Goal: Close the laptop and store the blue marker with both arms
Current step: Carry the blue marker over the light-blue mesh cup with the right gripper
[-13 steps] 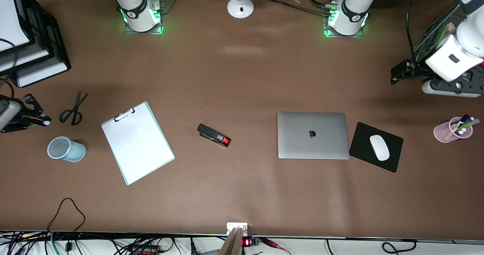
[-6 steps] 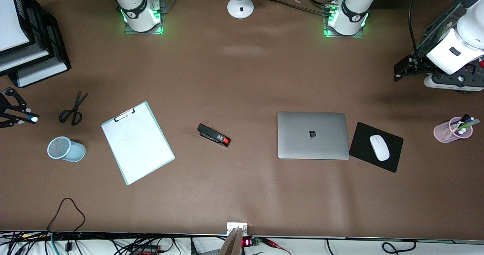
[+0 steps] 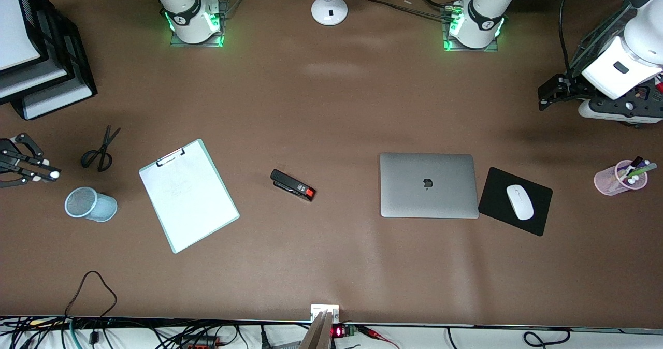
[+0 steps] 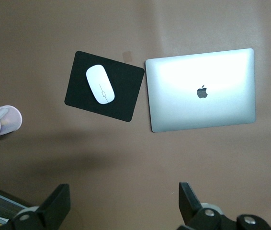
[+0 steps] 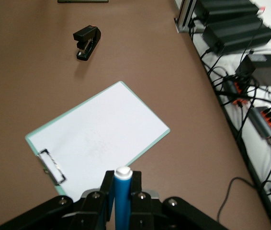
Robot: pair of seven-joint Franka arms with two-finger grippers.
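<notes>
The silver-grey laptop [image 3: 428, 185] [image 4: 201, 95] lies shut, apple logo up, beside the black mouse pad [image 3: 514, 200]. In the right wrist view my right gripper [image 5: 122, 184] is shut on the blue marker [image 5: 122, 196], whose white end sticks out past the fingers. In the front view this right gripper [image 3: 42, 170] hangs at the right arm's end of the table, beside the scissors [image 3: 101, 149], and only the blue marker's white tip [image 3: 54, 173] shows. My left gripper [image 3: 544, 92] [image 4: 123, 206] hangs open and holds nothing, over bare table at the left arm's end.
A light-blue mesh cup [image 3: 90, 204], a clipboard [image 3: 188, 195] [image 5: 99, 132] and a black stapler [image 3: 292, 184] lie on the table. A white mouse [image 3: 519, 202] sits on the pad. A pink pen cup [image 3: 620, 177], a wire tray [image 3: 595, 33], stacked black trays [image 3: 31, 54] and a lamp base [image 3: 329, 10] line the edges.
My right gripper, with the marker in it, drew back toward the right arm's end of the table. My left gripper shifted slightly toward the robots' bases. The laptop has stayed shut.
</notes>
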